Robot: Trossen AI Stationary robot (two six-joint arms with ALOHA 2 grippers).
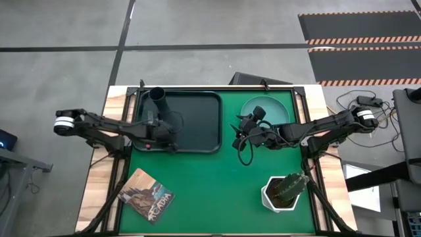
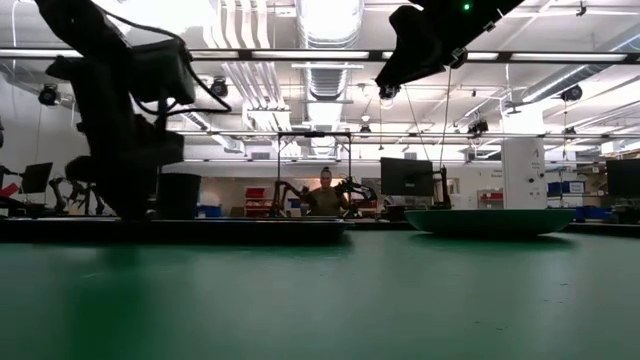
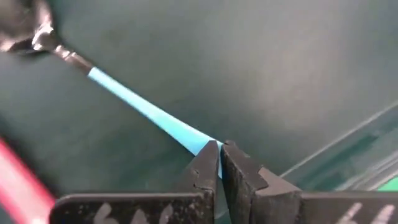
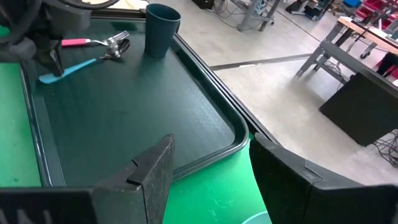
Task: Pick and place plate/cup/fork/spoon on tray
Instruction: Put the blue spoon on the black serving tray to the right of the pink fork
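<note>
Left gripper [image 3: 219, 163] pinched shut on spoon [image 3: 146, 107] handle tip, over tray [image 4: 137, 118].
Spoon's light blue handle runs away from the fingertips to its metal bowl, low on the tray floor; fork [image 4: 93, 42] just beside it, pink handle, heads together. Cup [image 4: 160, 30] upright past them near tray corner. Right gripper [image 4: 208, 177] wide open, holding nothing, just off tray's other edge; plate [image 1: 266, 108] beside it on green mat.
</note>
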